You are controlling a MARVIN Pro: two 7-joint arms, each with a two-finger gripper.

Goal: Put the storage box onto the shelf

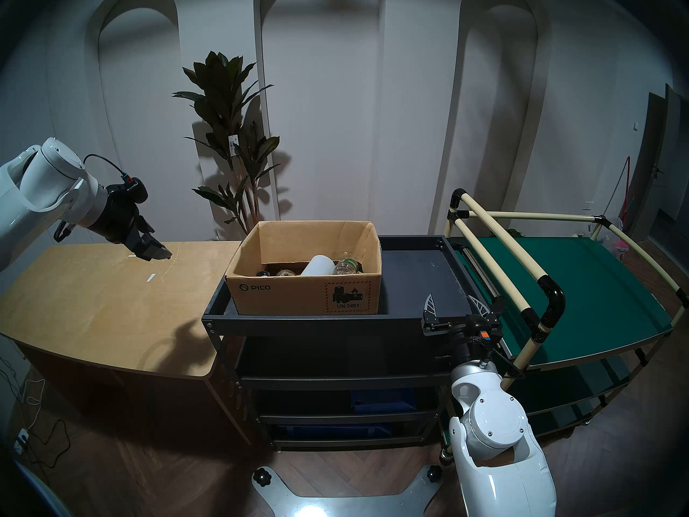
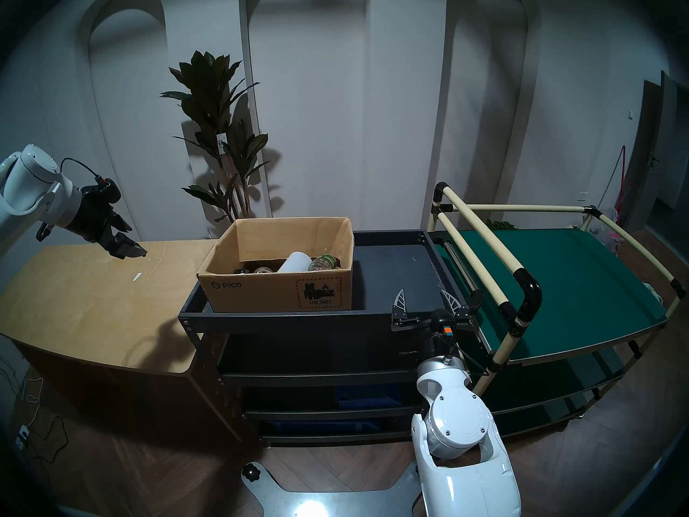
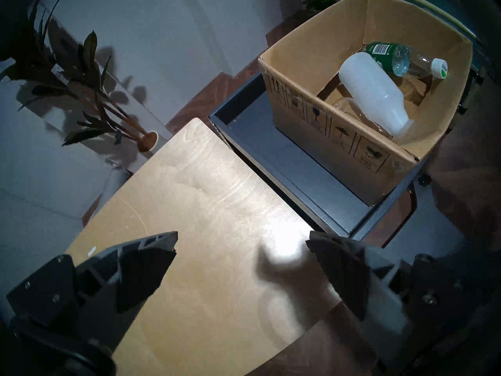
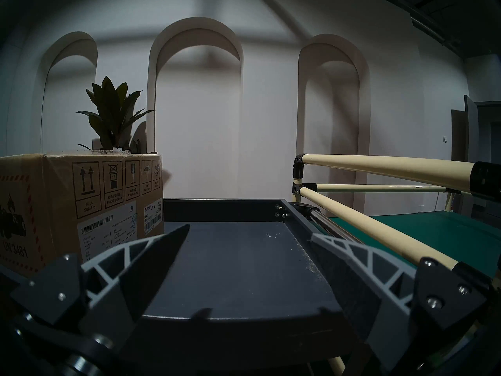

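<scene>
Head view is showing me the storage box (image 1: pixel 305 277) sitting in the shelf (image 1: pixel 417 277) top tray; both end effectors, left end effector (image 1: pixel 154 250) and right end effector (image 1: pixel 455 305), are gaping empty. Placement is probably finishing; next, I am parking both arms.

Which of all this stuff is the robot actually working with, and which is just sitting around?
Part of the job:
- storage box, resting on the top tray
- shelf, the dark metal cart

Just there:
- wooden table
- green rack
- potted plant
- bottles inside the box
</scene>
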